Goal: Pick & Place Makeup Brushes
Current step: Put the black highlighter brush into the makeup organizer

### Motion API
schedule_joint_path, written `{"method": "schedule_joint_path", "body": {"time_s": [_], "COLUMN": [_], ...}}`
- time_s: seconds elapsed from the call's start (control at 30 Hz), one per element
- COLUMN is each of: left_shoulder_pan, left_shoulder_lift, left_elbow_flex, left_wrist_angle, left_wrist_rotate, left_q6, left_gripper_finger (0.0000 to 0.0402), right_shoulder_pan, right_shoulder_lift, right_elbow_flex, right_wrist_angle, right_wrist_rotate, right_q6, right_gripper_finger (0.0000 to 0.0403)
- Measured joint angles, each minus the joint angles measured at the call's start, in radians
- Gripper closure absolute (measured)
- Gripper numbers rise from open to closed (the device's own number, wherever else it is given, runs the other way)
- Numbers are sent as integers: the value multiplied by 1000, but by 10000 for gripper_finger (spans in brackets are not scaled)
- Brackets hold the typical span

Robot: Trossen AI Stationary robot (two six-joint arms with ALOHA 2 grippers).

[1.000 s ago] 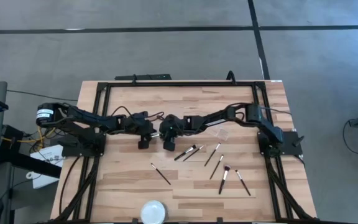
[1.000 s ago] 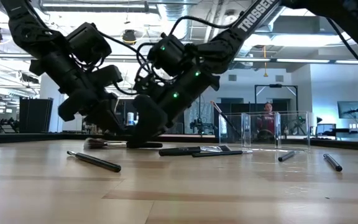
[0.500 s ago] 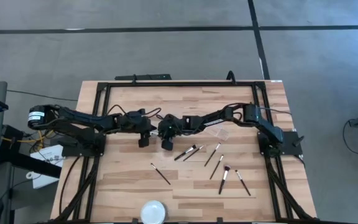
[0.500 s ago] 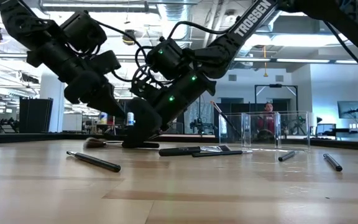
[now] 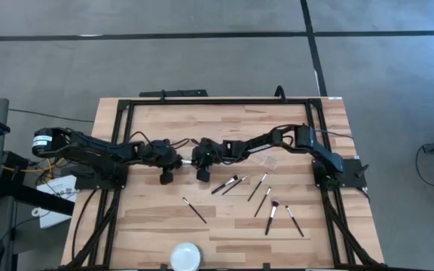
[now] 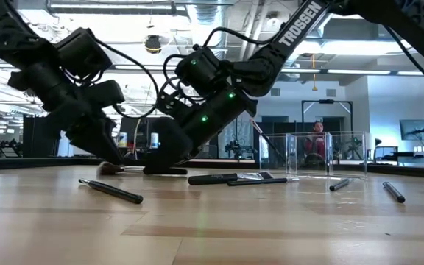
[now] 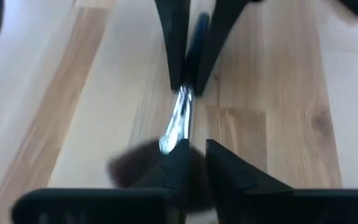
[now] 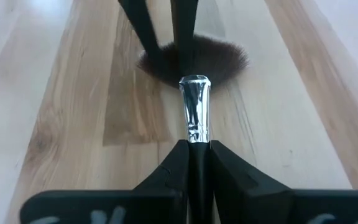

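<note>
A fan brush with a silver ferrule and a wide dark fluffy head lies between my two grippers near the table's middle. My right gripper is shut on its handle. My left gripper is low over the fluffy head, which rests on the wood, with its fingers nearly together. Several other slim brushes lie loose on the table to the right and toward the near edge. My left gripper has its fingertips down in the fluffy head, slanting down from the table's left side. A narrow gap separates the fingers, with part of the bristles between them. The head stays on the wood. My right gripper pinches the handle just behind the silver ferrule, between its two fingers. It slants down from the table's right side, with the fingers along the brush. The brush lies low, its head on the table.
A clear plastic holder stands right of my right gripper, also seen in the low view. A round white dish sits at the near edge. One loose brush lies near-side of the grippers. A black frame borders the table.
My left gripper has moved down and a little toward the table's left edge, coming to rest on the brush's fluffy head. My right gripper has closed on the handle and stayed nearly in place.
</note>
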Motion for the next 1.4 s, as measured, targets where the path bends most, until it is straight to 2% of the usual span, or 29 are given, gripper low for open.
{"method": "schedule_joint_path", "body": {"time_s": [0.27,0.43,0.63,0.87,1.0,1.23,1.4], "left_shoulder_pan": [-1,-4,-49,-71,-62,-60,-60], "left_shoulder_lift": [-1,-2,-21,-122,-163,-176,-176], "left_elbow_flex": [-6,-6,-5,-5,-5,-5,-5], "left_wrist_angle": [60,163,270,262,261,262,263], "left_wrist_rotate": [-58,-72,-71,-101,-101,-102,-102], "left_q6": [35,57,56,-27,-39,-38,-38], "left_gripper_finger": [260,236,243,257,263,270,270], "right_shoulder_pan": [-6,-6,-21,-32,-23,65,164], "right_shoulder_lift": [-1,-8,-69,-232,-353,-569,-721], "right_elbow_flex": [2,2,5,6,6,6,-97], "right_wrist_angle": [33,35,-5,-150,-282,-614,-667], "right_wrist_rotate": [1,48,239,381,421,514,680], "right_q6": [25,38,45,45,45,75,160], "right_gripper_finger": [370,370,370,370,370,370,370]}}
